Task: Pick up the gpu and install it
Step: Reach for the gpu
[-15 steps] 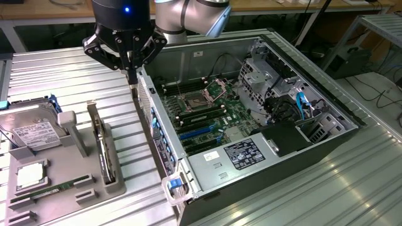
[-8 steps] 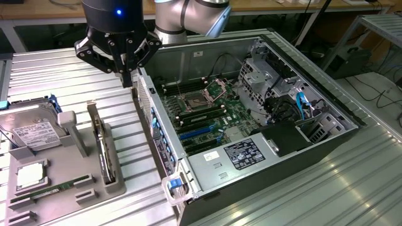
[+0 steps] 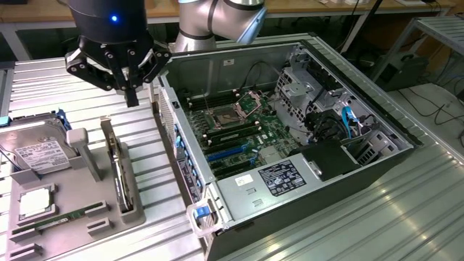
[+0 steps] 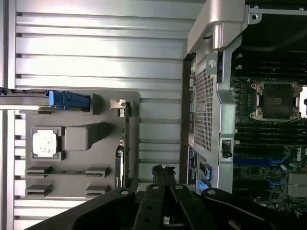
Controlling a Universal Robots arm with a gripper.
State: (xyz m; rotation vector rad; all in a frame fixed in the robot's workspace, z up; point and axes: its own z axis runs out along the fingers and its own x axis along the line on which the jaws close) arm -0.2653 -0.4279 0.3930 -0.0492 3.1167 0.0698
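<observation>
The gpu (image 3: 116,163) stands on its long edge in a slot of the grey holder (image 3: 80,185), its silver bracket end toward the far side. In the wrist view the gpu (image 4: 125,148) is a thin dark strip with the bracket (image 4: 119,105) at one end. My gripper (image 3: 132,101) hangs above the table between the holder and the open computer case (image 3: 290,141), just beyond the gpu's bracket end. Its fingers (image 4: 158,171) are pressed together, shut on nothing, well above the card.
The holder also carries a silver hard drive (image 3: 36,153), a processor chip (image 3: 34,202) and a green memory stick (image 3: 62,219). Inside the case lies the motherboard (image 3: 232,130) with blue slots (image 3: 226,154). The case's perforated wall (image 4: 205,110) stands close beside the gripper.
</observation>
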